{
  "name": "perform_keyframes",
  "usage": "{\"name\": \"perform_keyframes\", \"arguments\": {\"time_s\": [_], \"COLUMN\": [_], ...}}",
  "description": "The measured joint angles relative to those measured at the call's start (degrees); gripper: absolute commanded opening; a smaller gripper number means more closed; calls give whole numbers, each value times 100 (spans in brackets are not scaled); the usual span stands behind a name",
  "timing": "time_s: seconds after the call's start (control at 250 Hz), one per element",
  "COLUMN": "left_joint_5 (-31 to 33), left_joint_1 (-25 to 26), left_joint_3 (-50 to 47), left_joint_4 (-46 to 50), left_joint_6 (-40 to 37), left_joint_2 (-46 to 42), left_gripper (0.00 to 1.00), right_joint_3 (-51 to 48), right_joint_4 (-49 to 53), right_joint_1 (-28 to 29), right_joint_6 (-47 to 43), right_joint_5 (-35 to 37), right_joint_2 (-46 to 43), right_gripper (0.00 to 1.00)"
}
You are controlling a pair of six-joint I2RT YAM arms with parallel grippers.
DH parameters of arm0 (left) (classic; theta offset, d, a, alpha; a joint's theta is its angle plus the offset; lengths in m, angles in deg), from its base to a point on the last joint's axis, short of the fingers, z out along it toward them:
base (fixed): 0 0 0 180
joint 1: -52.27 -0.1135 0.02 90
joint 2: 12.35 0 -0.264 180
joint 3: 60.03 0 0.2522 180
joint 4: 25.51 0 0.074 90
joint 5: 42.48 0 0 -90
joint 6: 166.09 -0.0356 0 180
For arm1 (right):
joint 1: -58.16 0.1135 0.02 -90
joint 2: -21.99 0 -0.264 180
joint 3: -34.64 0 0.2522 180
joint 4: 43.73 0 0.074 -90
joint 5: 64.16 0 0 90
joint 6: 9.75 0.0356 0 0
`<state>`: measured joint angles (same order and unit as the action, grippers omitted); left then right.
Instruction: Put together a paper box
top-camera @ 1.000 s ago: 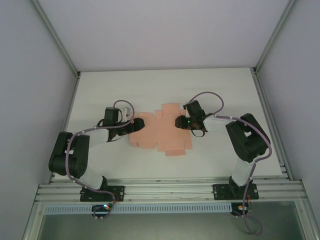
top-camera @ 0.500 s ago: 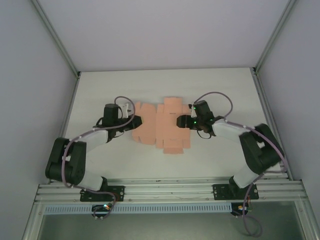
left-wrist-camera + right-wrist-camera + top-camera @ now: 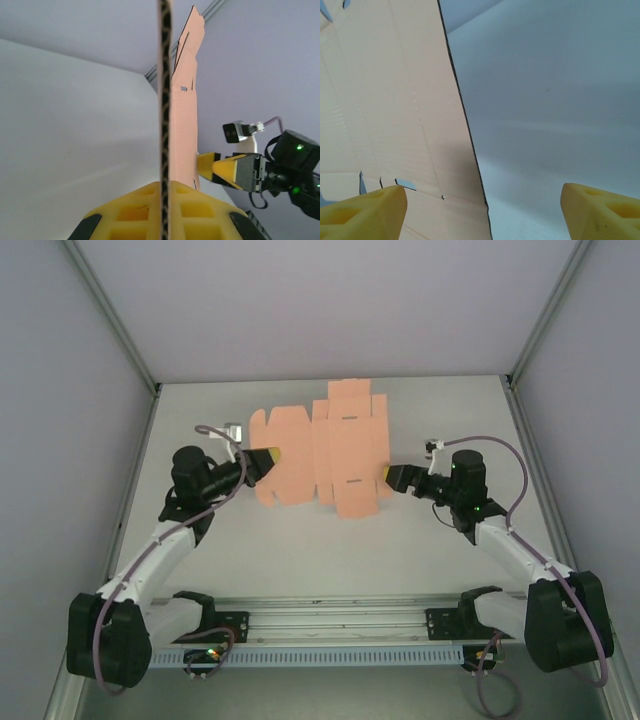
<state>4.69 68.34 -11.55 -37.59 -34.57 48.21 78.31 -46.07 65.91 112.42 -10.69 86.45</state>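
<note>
Paper box (image 3: 330, 450): flat unfolded pink sheet, held tilted, clear of table (image 3: 450, 410), toward 12 o'clock from table middle. Left gripper (image 3: 265, 457) clamped tight on sheet's 9 o'clock edge, yellow pads (image 3: 135, 212) pinching card seen edge-on. Right gripper (image 3: 392, 477) at sheet's 4 o'clock edge, fingers (image 3: 365, 212) spread wide, card edge between them, not gripped.

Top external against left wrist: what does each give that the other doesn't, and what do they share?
Top external: the full outline of the salmon-pink die-cut cardboard sheet, with its flaps spread flat.
Left wrist: that sheet seen edge-on, with the left gripper holding it, its yellow jaws shut on the near edge.
Shared: the right gripper close by the sheet's opposite edge.
</note>
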Motion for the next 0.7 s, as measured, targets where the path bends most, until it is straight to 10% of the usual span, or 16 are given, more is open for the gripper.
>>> {"name": "perform_keyframes", "arguments": {"time_s": [0.483, 0.587, 0.699], "left_joint_5": [-39, 208, 835], "left_joint_1": [-9, -9, -11], "left_joint_3": [-264, -321, -319], "left_joint_4": [-417, -221, 496], "left_joint_6": [437, 374, 120], "left_joint_2": [-302, -350, -511], "left_gripper": [0, 97, 100], "right_joint_3": [-39, -39, 192], "right_joint_4": [-1434, -1340, -313], "right_joint_1": [0, 2, 173], "right_joint_6": [643, 546, -76], "right_joint_5": [-1108, -1176, -861], "right_joint_2": [87, 48, -90], "right_gripper": [0, 0, 0]}}
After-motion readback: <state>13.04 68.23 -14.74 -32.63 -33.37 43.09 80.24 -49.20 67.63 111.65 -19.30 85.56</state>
